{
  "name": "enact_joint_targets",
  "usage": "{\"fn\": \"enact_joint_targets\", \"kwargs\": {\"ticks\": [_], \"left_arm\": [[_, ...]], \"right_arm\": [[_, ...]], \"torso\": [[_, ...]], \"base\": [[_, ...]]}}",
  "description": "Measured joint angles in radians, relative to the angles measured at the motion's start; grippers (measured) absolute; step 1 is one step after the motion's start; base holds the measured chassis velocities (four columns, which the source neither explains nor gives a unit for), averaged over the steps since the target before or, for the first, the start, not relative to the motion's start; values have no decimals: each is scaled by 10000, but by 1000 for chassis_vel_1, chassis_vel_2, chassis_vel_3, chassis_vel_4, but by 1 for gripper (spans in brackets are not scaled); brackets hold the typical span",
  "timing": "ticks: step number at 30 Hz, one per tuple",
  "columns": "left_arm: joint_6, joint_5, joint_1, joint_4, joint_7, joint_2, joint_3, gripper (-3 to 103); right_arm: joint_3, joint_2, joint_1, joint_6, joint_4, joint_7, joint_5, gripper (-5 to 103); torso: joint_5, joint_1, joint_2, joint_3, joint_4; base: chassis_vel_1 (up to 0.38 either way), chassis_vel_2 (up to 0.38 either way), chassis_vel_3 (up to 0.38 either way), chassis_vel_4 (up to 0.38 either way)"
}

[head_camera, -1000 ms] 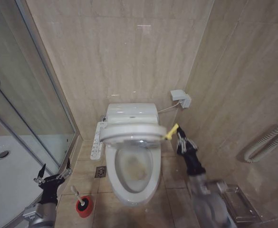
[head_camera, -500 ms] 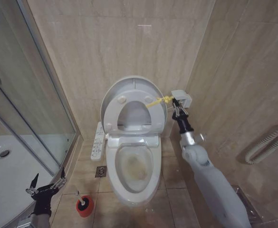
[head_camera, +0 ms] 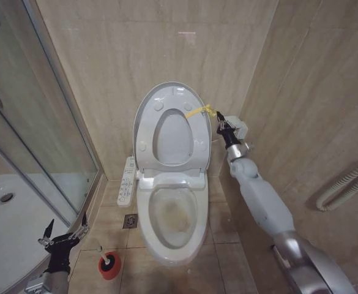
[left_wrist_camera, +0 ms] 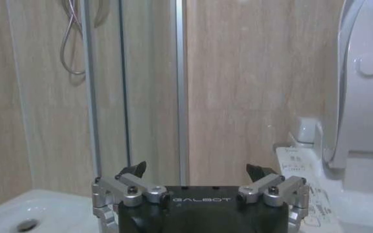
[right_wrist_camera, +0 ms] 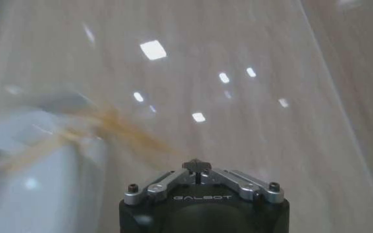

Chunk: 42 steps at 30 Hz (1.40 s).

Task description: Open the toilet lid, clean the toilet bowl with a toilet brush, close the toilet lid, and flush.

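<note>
Against the wall, glossy white toilet lid [head_camera: 169, 128] upright; right pincer [head_camera: 222, 128] pinching yellow cord [head_camera: 201, 111].

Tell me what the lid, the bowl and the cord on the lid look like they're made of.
The lid looks like glossy white plastic: thin, moulded, with small round bumpers. The bowl seems glazed white ceramic, thick-rimmed and shiny. The cord appears to be yellow braided string or fabric, limp and matte, running to the right gripper; its exact fibre can't be told.
</note>
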Motion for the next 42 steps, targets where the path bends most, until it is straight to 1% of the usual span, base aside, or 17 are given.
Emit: {"fn": "enact_joint_targets", "kwargs": {"ticks": [5,8,11,12,20,21,23,24,25,26,28,31,32,33,39,40,42], "left_arm": [[-51,-17,-80,77,34,-37,58,100],[-93,-29,-99,132,40,-39,66,100],[-112,-35,-181,191,41,-12,93,100],[-113,-35,-192,192,41,-9,124,100],[-111,-15,-217,150,45,-2,263,100],[-104,-16,-236,121,47,25,278,100],[-71,-119,-281,-3,51,202,371,100],[-71,-153,-289,-9,51,227,404,100],[-71,-194,-319,-14,51,257,447,100],[-71,-194,-319,-14,51,257,447,100],[-71,-260,-419,-60,51,314,595,100],[-71,-299,-547,-96,52,374,779,100],[-71,-309,-640,-106,52,405,894,100],[-71,-309,-640,-106,52,405,894,100],[-71,-408,-1023,-149,64,511,1375,100],[-71,-432,-1098,-152,66,522,1470,100],[-71,-444,-1163,-155,67,530,1542,100]], "right_arm": [[79,257,495,-201,-655,-57,-154,0],[92,273,386,-376,-377,-39,-163,0],[92,33,-133,-602,480,54,-164,0],[108,-51,-310,-621,726,94,-149,15],[566,-427,-1644,-655,2424,445,-57,15],[766,-494,-1996,-591,2868,502,-67,41],[1521,-944,-3887,-436,5055,920,-27,41],[1652,-992,-4344,-434,5408,987,-20,41],[1829,-1019,-4890,-438,5859,1078,-13,69],[1829,-1019,-4890,-438,5859,1078,-13,69],[2245,-991,-6147,-501,6886,1304,-18,69],[2571,-840,-7124,-546,7789,1412,-81,69],[2712,-700,-7692,-569,8308,1473,-148,95],[2712,-700,-7692,-569,8308,1473,-148,95],[3420,388,-10276,-709,10172,1809,-629,95],[3540,652,-10703,-715,10441,1874,-771,100],[3612,857,-11055,-715,10660,1936,-879,100]], "torso": [[0,1,-1,0,-3],[7,1,-1,1,9],[4,-1,0,-2,6],[4,0,0,-1,6],[4,-1,0,-2,3],[3,-1,1,-2,5],[4,-1,2,-3,6],[3,-2,2,-3,6],[2,-2,2,-3,4],[2,-2,2,-3,4],[5,-2,2,-3,2],[2,-3,2,-4,2],[2,-3,2,-4,7],[2,-3,2,-4,7],[0,-3,3,-4,3],[2,-3,2,-4,4],[1,-3,3,-4,5]], "base": [[0,0,0,0],[0,0,0,0],[0,0,0,0],[0,0,0,0],[0,0,0,0],[0,0,0,0],[0,0,0,0],[0,0,0,0],[0,0,0,0],[0,0,0,0],[0,0,0,0],[0,0,0,0],[0,0,0,0],[0,0,0,0],[0,0,0,0],[0,0,0,0],[0,0,0,0]]}}
